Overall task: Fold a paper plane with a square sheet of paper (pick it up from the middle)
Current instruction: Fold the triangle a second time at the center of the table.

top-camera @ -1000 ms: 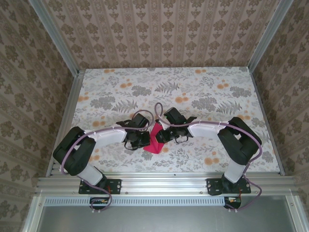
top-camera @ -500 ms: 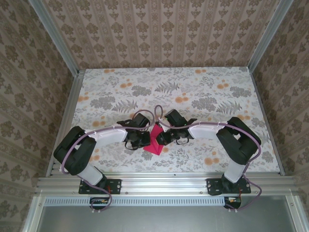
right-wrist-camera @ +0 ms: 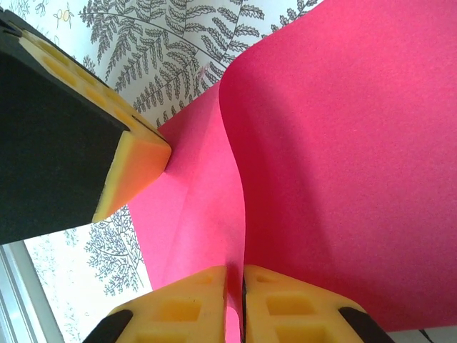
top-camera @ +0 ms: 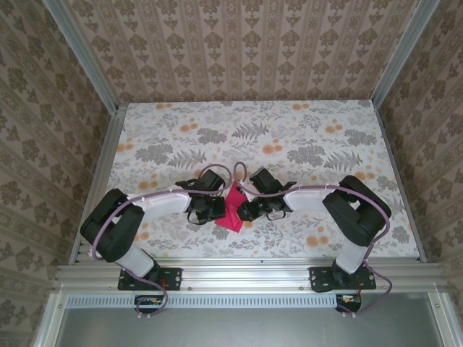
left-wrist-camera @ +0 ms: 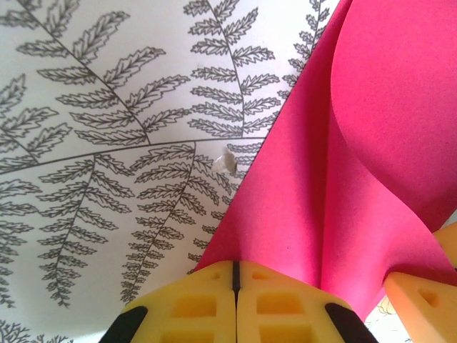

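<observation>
The square sheet of paper (top-camera: 233, 214) is magenta-pink and stands bent and partly folded between my two grippers, near the table's front middle. My left gripper (top-camera: 218, 210) is shut with its yellow tips at the sheet's lower left edge (left-wrist-camera: 285, 214), gripping that edge as far as I can see. From the right, my right gripper (top-camera: 244, 210) is slightly open around the sheet, and pink paper (right-wrist-camera: 335, 143) runs down into the slit between its fingers (right-wrist-camera: 203, 300). A curled flap rises above both. The left gripper's fingertip (right-wrist-camera: 136, 161) touches the sheet's edge in the right wrist view.
The tablecloth (top-camera: 289, 130) has a fern and orange flower print. Patterned walls (top-camera: 239, 50) close in the back and both sides. A metal rail (top-camera: 246, 271) runs along the near edge, in front of the arm bases.
My right gripper has come slightly nearer the table's front. The sheet between them is bunched a little more. The left arm has barely moved.
</observation>
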Available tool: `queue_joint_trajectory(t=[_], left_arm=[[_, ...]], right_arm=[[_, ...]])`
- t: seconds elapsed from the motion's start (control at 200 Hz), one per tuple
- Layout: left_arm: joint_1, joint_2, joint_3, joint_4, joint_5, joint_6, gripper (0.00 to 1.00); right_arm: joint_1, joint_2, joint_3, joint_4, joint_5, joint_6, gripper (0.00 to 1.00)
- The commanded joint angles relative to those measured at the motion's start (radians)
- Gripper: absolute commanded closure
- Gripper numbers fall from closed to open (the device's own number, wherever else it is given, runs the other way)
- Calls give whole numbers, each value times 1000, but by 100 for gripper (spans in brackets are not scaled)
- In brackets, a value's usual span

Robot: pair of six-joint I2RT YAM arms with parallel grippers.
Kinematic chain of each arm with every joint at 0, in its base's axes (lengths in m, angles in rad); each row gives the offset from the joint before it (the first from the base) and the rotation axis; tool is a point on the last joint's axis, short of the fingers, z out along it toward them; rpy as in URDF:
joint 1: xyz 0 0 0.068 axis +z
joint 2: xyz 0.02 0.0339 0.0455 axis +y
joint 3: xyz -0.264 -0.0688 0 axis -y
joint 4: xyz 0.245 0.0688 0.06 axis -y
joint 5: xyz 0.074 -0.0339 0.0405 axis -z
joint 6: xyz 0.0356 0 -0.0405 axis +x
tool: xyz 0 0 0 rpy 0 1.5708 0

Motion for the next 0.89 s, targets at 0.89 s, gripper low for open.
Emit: queue_joint_trajectory(t=[0.89], left_arm=[[-13, 33, 20, -43, -32, 26, 93]], right_arm=[[-22, 2, 64, -117, 89, -143, 86]])
